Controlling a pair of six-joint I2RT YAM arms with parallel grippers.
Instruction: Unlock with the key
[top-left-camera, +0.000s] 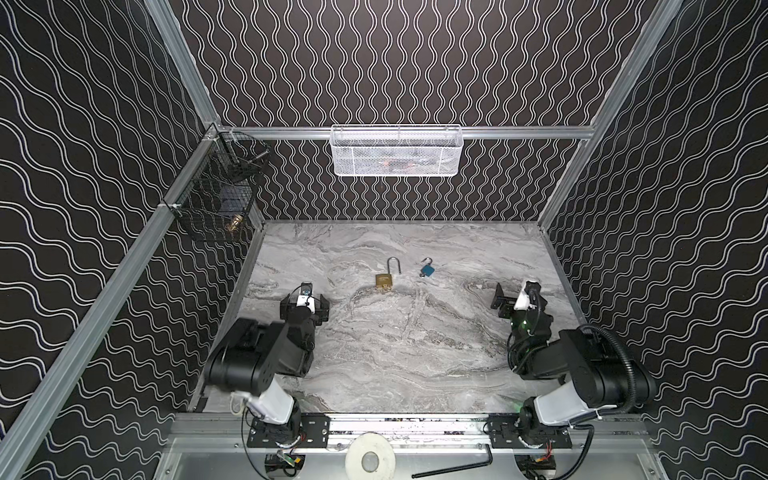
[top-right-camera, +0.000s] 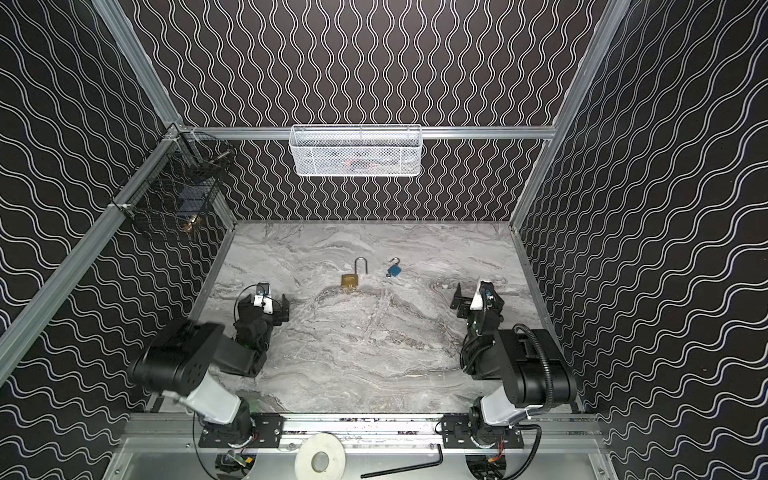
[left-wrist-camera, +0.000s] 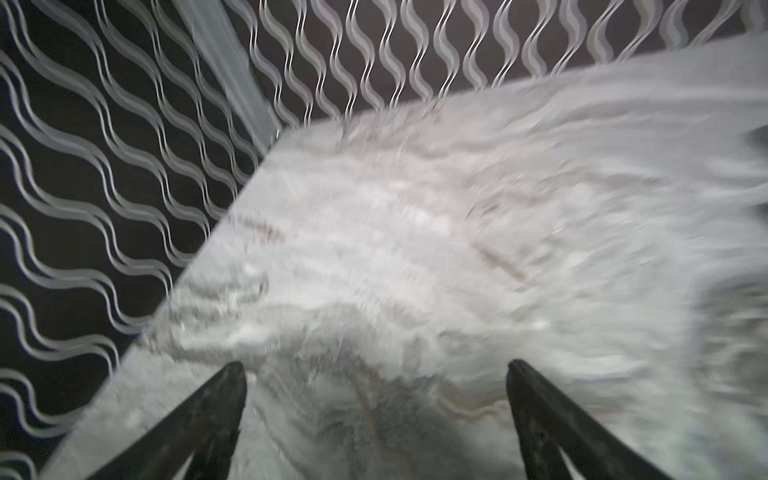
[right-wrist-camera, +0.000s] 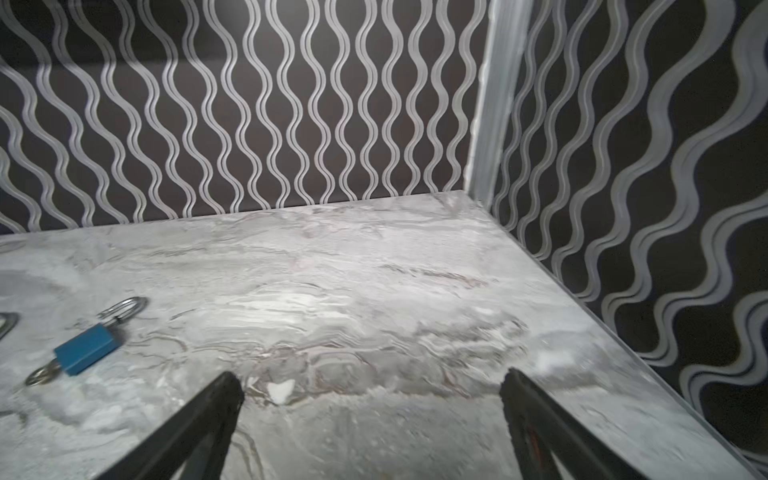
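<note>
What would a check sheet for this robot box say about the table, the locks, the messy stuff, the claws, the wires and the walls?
Surface: grey marble tabletop, with only two padlocks on it.
Job's things: brass padlock lying mid-table, its shackle apparently open. The blue padlock is beside it but not touching, with a key ring at its base. No key can be made out.
Clutter: tape roll and hex key on the front metal ledge.
Grippers: left gripper and right gripper are both open and empty.
Cables: black corrugated hose on the right arm.
Surroundings: wavy-patterned walls; white mesh basket on the back rail; black wire basket on the left rail.
</note>
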